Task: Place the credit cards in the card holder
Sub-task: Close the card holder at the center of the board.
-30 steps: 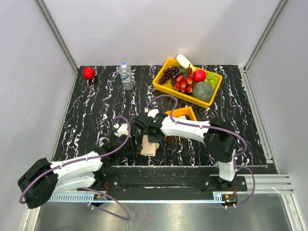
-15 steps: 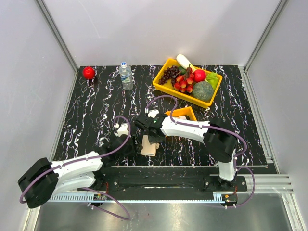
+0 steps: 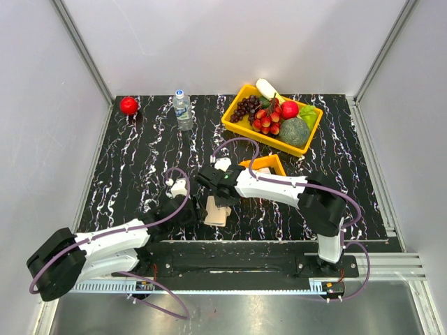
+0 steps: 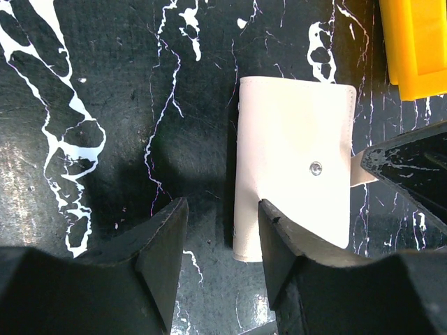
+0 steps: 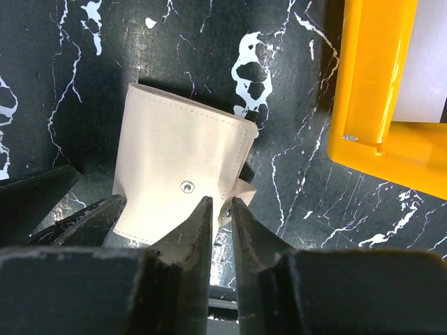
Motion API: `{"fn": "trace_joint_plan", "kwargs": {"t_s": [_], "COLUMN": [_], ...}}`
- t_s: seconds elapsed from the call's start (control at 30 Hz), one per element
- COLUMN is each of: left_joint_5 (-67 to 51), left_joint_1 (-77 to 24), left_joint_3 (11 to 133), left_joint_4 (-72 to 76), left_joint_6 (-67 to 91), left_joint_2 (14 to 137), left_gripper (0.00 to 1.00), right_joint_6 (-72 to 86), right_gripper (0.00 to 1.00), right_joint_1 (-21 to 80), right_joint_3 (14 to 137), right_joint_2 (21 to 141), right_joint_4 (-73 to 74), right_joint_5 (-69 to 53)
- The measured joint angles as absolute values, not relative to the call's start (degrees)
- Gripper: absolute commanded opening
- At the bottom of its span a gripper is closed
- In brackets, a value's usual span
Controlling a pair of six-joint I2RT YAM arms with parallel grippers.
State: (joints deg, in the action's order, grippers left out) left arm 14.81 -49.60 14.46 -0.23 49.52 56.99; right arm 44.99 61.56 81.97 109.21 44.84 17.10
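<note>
1. The left jaws stand apart and low over the worktop (image 4: 105,105). One finger overlaps a corner of the card holder (image 4: 293,160), which lies flat and folded shut just in front of them. Closing here would likely catch only that corner, so the holder could skew or slide instead of being pinned.
2. No sleeve shows, so the holder must be opened before any card goes in. A hard pull could flip it over.
3. The right jaws are nearly together at the small tab (image 5: 241,193) on the holder's edge. I cannot tell whether they grip it, and so thin a hold may slip. Both sets of jaws are crowded close and could collide.
4. Beyond, the small orange tray (image 5: 363,84) holds something pale and flat, probably the credit cards (image 5: 424,63). Flat cards behind a wall are hard to get under, and two may lift together.
</note>
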Motion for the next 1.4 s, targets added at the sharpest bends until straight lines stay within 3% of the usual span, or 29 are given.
{"fn": "trace_joint_plan", "kwargs": {"t_s": [0.4,0.53,1.4], "left_joint_5": [14.76,14.76,14.57], "left_joint_1": [-49.54,-49.54,-49.54], "left_joint_3": [14.50,14.50,14.55], "left_joint_4": [-0.05,-0.05,0.43], "left_joint_6": [49.47,49.45,49.45], "left_joint_2": [57.12,57.12,57.49], "left_gripper": [0.49,0.49,0.49], "right_joint_6": [44.95,44.95,44.84], "right_gripper": [0.18,0.24,0.26], "right_joint_1": [61.56,61.56,61.58], "right_joint_3": [80.60,80.60,80.44], "right_joint_2": [108.92,108.84,107.31], "right_joint_4": [44.45,44.40,44.14], "right_joint_5": [17.02,17.02,16.84]}}
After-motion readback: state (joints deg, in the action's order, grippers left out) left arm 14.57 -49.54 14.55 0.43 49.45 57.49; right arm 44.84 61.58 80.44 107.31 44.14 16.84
